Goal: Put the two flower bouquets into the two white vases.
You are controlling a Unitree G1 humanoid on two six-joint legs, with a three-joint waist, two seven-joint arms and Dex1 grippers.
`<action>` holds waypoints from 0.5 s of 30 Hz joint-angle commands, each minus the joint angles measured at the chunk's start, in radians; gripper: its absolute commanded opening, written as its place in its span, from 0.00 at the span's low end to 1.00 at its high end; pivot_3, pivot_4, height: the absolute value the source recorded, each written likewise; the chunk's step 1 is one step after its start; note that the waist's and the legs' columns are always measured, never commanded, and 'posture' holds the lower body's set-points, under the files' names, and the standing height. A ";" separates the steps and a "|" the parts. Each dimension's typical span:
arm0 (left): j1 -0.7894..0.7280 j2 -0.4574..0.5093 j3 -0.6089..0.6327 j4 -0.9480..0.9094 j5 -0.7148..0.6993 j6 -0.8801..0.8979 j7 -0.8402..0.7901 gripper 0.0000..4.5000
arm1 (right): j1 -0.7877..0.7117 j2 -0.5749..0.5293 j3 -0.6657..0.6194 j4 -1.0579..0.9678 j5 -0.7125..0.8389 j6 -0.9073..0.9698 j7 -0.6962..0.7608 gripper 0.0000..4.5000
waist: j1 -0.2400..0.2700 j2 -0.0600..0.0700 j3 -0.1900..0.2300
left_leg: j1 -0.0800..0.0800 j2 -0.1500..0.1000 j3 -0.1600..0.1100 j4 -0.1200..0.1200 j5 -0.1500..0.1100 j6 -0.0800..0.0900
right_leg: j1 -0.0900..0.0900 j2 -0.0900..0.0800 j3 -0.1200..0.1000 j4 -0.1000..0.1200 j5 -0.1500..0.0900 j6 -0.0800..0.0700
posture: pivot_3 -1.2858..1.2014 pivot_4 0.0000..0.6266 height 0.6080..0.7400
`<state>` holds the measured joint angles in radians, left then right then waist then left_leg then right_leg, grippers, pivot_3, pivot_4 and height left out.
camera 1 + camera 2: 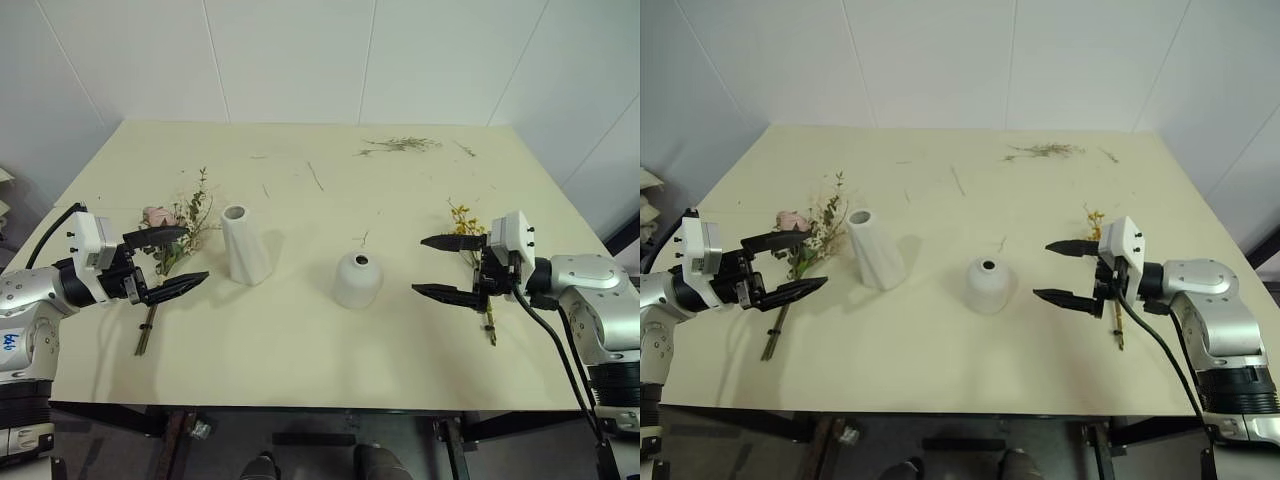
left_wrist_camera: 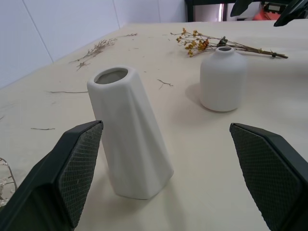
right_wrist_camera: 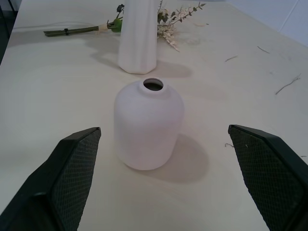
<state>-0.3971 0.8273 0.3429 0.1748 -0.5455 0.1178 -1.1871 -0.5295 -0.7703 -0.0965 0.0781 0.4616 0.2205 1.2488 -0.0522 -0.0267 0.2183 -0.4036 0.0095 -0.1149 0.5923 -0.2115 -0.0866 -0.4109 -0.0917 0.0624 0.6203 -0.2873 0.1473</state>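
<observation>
Two vases, two bouquets, nothing placed yet: you have the whole job ahead of you. Both vases stand empty on the worktop (image 1: 300, 350). The tall vase (image 1: 246, 244) sits left of centre, mouth open and clear. The squat vase (image 1: 357, 279) sits near the middle, its narrow mouth also clear.

The pink rose bouquet (image 1: 176, 228) lies flat on the worktop, just to the left of the tall vase, stems running back toward the near edge. The yellow bouquet (image 1: 468, 226) lies flat on the right side, well apart from the squat vase, its stems passing under your right arm.

Your left tool (image 1: 170, 261) hangs above the rose bouquet's stems with its fingers spread wide, holding nothing. Its wrist view looks straight at the tall vase between the two open pads (image 2: 79, 168). Your right tool (image 1: 445, 266) hovers beside the yellow bouquet, fingers likewise wide apart and empty, facing the squat vase.

Loose dried sprigs (image 1: 400, 146) lie scattered at the far side of the worktop; leave them.

Judgement: neither pick is begun. Still to do: grasp each bouquet by the stems, lift it, stand it upright, feed the stems into a vase mouth. The squat vase's small opening looks the harder fit.
</observation>
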 commanded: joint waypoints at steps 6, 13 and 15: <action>-0.006 0.014 0.039 -0.019 -0.016 0.003 0.014 1.00 | -0.076 0.012 0.000 0.032 -0.002 -0.001 0.000 1.00 | -0.001 0.000 0.000 | 0.000 0.000 0.000 0.000 0.000 0.000 | 0.000 0.000 0.000 0.000 0.000 0.000 | 0.52 0.24 1.00; -0.042 0.014 0.046 -0.023 -0.055 0.039 0.003 1.00 | -0.221 -0.150 0.062 0.054 -0.108 0.376 -0.116 1.00 | 0.000 0.003 0.002 | 0.000 0.000 0.000 0.001 0.000 0.000 | -0.001 0.000 0.000 0.001 0.000 0.000 | 0.52 0.24 1.00; -0.054 0.017 0.043 -0.033 -0.069 0.054 -0.008 1.00 | -0.284 -0.229 0.113 0.047 -0.135 0.550 -0.127 1.00 | 0.006 0.003 0.002 | -0.001 0.000 0.000 0.001 0.000 0.000 | -0.002 0.000 0.000 0.001 0.000 -0.001 | 0.52 0.24 1.00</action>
<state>-0.4321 0.8300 0.3644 0.1715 -0.5842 0.1617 -1.1862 -0.7706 -0.9498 0.0055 0.1509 0.3471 0.6341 1.1359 -0.0460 -0.0238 0.2199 -0.4047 0.0095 -0.1148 0.5931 -0.2114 -0.0869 -0.4131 -0.0917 0.0628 0.6213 -0.2878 0.1461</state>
